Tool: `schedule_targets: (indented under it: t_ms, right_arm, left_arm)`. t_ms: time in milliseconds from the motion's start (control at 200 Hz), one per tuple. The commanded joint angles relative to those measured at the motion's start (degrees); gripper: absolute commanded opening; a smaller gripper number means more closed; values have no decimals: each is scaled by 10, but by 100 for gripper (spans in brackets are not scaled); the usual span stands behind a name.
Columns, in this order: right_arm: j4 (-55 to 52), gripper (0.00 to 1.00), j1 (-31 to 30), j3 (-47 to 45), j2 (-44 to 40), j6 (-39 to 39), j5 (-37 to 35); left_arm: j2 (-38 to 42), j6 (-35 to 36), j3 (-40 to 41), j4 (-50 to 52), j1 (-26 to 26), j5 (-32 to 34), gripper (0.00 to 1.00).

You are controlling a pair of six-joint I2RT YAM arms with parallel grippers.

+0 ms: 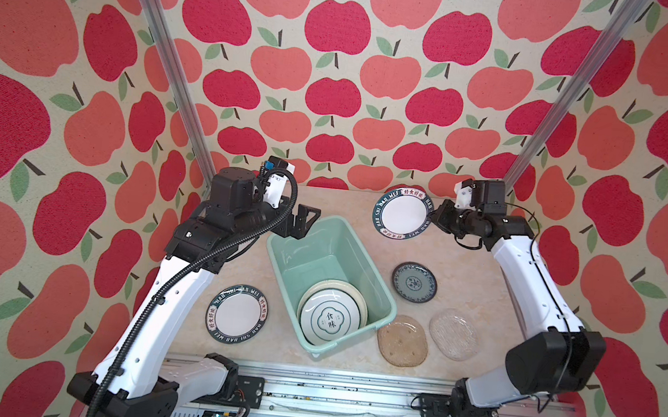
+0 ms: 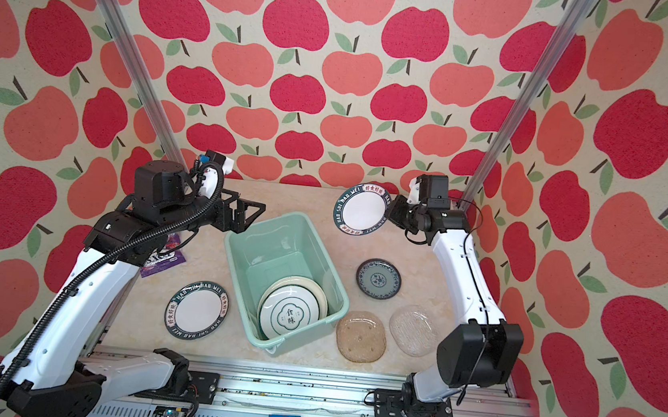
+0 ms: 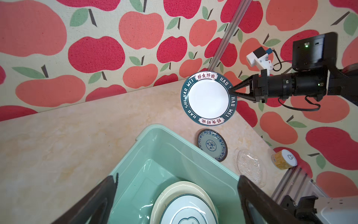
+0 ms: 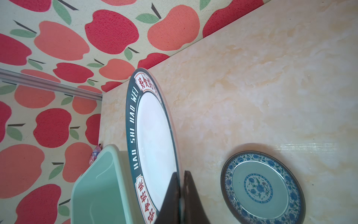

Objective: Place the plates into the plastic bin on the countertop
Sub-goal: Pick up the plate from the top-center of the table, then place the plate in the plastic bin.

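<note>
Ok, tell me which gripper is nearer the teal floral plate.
Right. The right gripper, shut on a lettered plate, hangs just beyond the teal floral plate toward the back wall. The left gripper is open above the far corner of the plastic bin, on its other side.

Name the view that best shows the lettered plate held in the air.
Left wrist view: the held plate faces the camera whole, jaws shut on its rim. Right wrist view shows the plate obliquely, cropped. Both top views show the plate smaller.
</note>
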State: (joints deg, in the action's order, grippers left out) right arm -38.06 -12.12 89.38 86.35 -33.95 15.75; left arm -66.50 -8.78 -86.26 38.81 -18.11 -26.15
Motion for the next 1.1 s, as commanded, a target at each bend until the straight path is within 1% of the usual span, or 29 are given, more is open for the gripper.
schedule_targets:
  t_ms: [0,60,110,190,245,325,400,455,575,710,905,990,1090]
  right_arm:
    - [-21,0,-19,19,-19,-15,71]
    - [-31,0,-36,31,-21,-13,111]
    - [-45,0,-59,41,-26,0,115]
    - [-46,0,-84,41,-37,1,124]
    - [-31,0,-98,30,-48,-6,132]
    - [10,0,-110,3,-64,-27,151]
    - [52,0,-119,-22,-73,-48,168]
    - [69,0,-128,-28,-73,-57,174]
    - [91,0,-155,-26,-68,-65,176]
    - [108,0,-188,-27,-55,-68,183]
    - [128,0,-223,-39,-47,-78,188]
    - [129,0,-232,-43,-49,-80,186]
    - [124,0,-234,-49,-53,-77,178]
  left_arm:
    - [9,-82,35,-38,26,-149,99]
    - [14,-99,50,-43,41,-191,99]
    - [17,-122,63,-49,61,-224,99]
    - [25,-184,99,-87,102,-281,98]
    - [35,-221,123,-119,118,-295,97]
    - [34,-265,143,-146,129,-312,96]
    - [27,-290,156,-162,131,-327,94]
    - [23,-293,157,-161,130,-336,93]
    - [16,-283,148,-132,130,-330,91]
    - [-1,-278,137,-120,120,-347,77]
    - [1,-265,142,-112,104,-323,75]
    - [0,-271,144,-122,101,-322,64]
    - [-3,-279,145,-129,95,-317,44]
